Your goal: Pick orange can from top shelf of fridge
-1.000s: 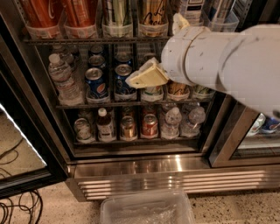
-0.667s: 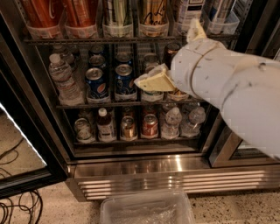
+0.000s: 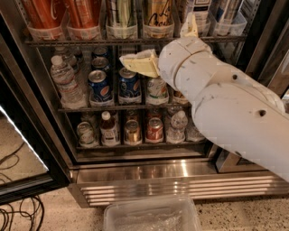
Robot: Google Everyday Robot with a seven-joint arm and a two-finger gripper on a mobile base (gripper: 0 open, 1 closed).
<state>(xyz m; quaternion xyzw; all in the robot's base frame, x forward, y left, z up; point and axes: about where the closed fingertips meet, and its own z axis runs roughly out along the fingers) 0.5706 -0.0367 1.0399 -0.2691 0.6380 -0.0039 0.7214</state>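
The orange can (image 3: 158, 13), golden with dark cursive lettering, stands in a clear tray on the top shelf (image 3: 90, 41) of the fridge (image 3: 149, 180); its top is cut off by the frame edge. My gripper (image 3: 162, 45) hangs in front of the racks just below and slightly right of the can. One cream finger (image 3: 135, 63) points left under the shelf and the other (image 3: 189, 25) points up beside the can. The fingers are spread with nothing between them. My white arm hides the right half of the middle rack.
Two tall red cans (image 3: 83, 13) and a green-striped can (image 3: 119, 13) stand left of the orange can. Lower racks hold a water bottle (image 3: 65, 81), Pepsi cans (image 3: 99, 85) and short cans. A clear plastic bin (image 3: 151, 216) sits on the floor. The glass door (image 3: 27, 149) is open at left.
My gripper has moved up and left, from in front of the middle rack to just under the top shelf near the orange can. The cans have not moved.
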